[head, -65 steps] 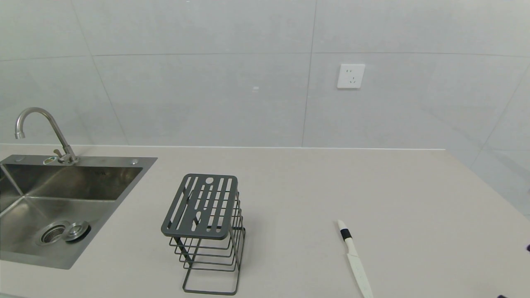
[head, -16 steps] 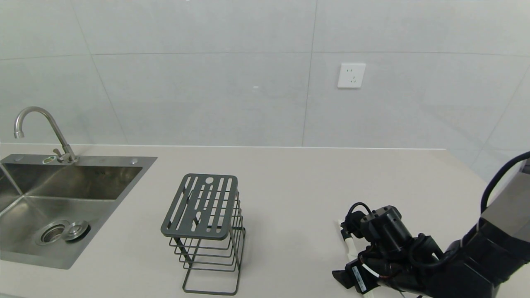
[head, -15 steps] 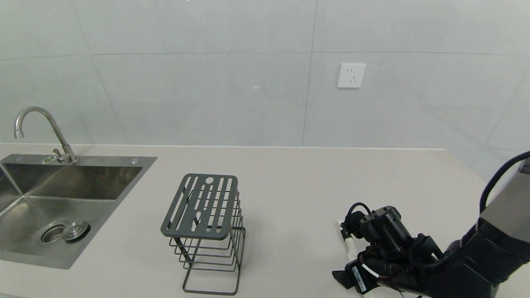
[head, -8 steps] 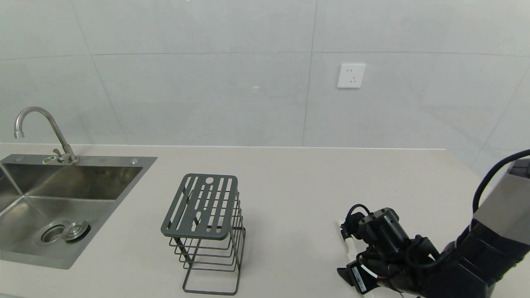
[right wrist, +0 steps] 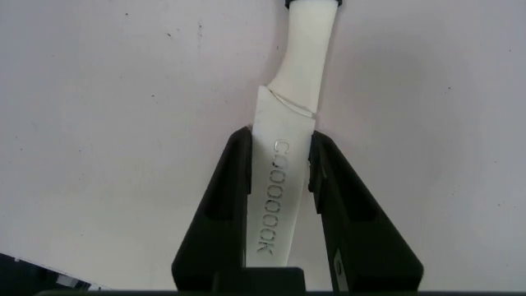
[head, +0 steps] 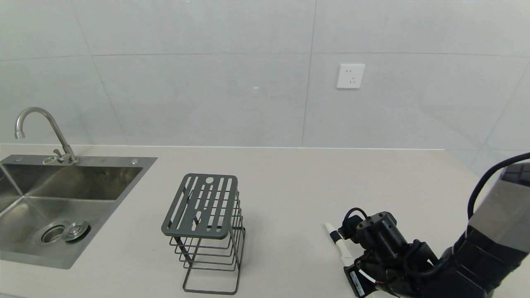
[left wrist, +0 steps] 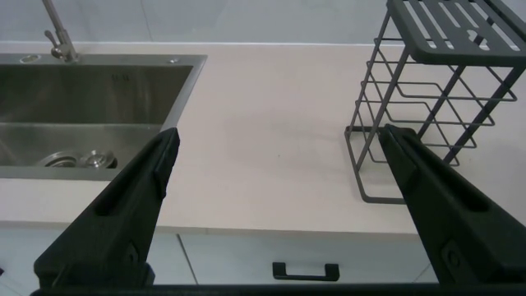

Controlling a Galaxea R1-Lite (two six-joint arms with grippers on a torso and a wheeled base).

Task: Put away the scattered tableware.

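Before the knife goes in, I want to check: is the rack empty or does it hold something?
Empty. The rack holds nothing in its slots or wires; the knife is apart from it, in the right gripper.

Kitchen setting. Back wall (head: 207,95) of large pale grey tiles, with a white socket (head: 350,75) right of centre. Below it, a light beige countertop (head: 290,182) holds an inset steel sink (head: 74,182) at left, with a curved faucet (head: 58,134) on its rear rim and a drain (head: 54,234) in the basin floor. A black drawer handle (left wrist: 305,270) sits under the counter's front edge.
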